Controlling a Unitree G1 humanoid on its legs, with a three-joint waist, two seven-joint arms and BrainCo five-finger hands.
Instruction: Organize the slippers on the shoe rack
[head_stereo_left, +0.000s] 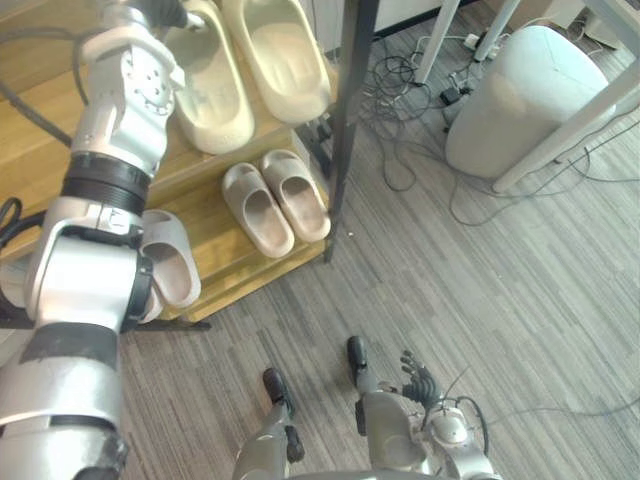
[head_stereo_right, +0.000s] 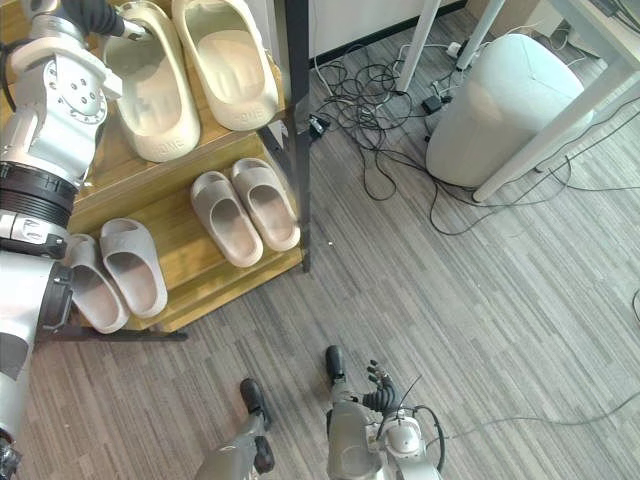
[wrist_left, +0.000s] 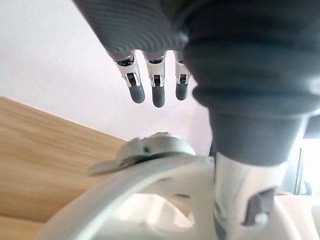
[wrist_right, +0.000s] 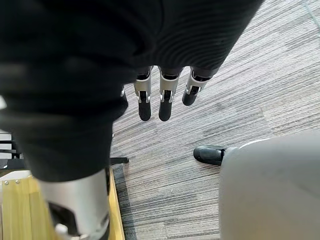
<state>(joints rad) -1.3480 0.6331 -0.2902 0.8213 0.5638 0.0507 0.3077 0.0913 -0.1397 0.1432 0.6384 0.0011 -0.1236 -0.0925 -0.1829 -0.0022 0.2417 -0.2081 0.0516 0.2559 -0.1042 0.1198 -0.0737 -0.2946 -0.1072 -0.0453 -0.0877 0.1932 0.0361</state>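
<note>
Shoe rack: you face a wooden shoe rack (head_stereo_right: 185, 262) with a black frame, at the left of your head views, with two shelves showing.
Upper shelf: a pair of large cream slippers (head_stereo_right: 228, 65) lies side by side, the two touching along their inner edges.
Lower shelf, right end: a smaller pair of beige slippers (head_stereo_right: 265, 203) sits close together, near the black corner post.
Lower shelf, left end: a pair of grey slippers (head_stereo_right: 128, 265) lies side by side, and your left arm covers part of it.
Left hand: your left hand (head_stereo_right: 92, 14) is up at the upper shelf, by the far end of the left cream slipper. In its wrist view the fingers (wrist_left: 158, 95) stretch out straight, with nothing between them and the pale wall behind them. You cannot tell whether the hand touches the slipper.
Right hand: your right hand (head_stereo_right: 378, 385) hangs low over the grey striped floor (head_stereo_right: 480, 300), well apart from the rack. Its fingers (wrist_right: 165, 107) are straight and empty.
Surroundings: a rounded white bin (head_stereo_right: 500, 100) stands among loose cables (head_stereo_right: 370, 130) to the right of the rack.
</note>
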